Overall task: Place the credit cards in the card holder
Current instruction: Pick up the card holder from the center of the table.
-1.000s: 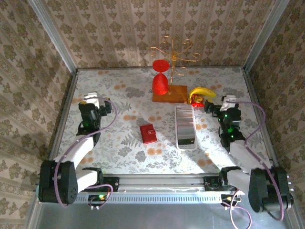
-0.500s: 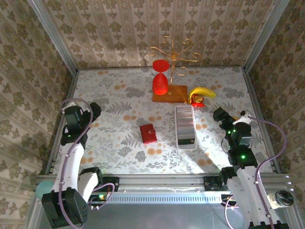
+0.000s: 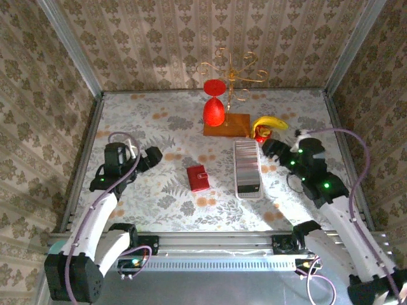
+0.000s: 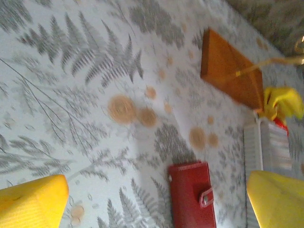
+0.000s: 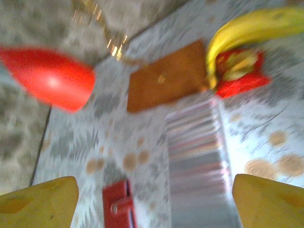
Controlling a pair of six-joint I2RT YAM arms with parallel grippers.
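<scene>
Top external view shows the task barely begun, by my reading: the card holder [image 3: 198,178] lies shut near the middle of the flowered counter [image 3: 159,121], and the credit cards [image 3: 247,168] sit in one long row just to its right, apart from it, with none moved across. Everything is left to do: open the holder, lift cards from the row, slide them in. The left jaws, out to the left of the holder, stand released with nothing between them. The right jaws, by the far right corner of the row near the banana [image 3: 268,124], are likewise spread and empty. From above one gets both arms at once and the whole layout, with the red glass [image 3: 214,111] over the wooden board [image 3: 227,125] at the back. The left wrist view shows more closely the holder's clasp tab [image 4: 206,197], lying across its edge, small but visible from above. The right wrist view, blurred, looks along the row and brings out a red object [image 5: 242,78] under the banana
</scene>
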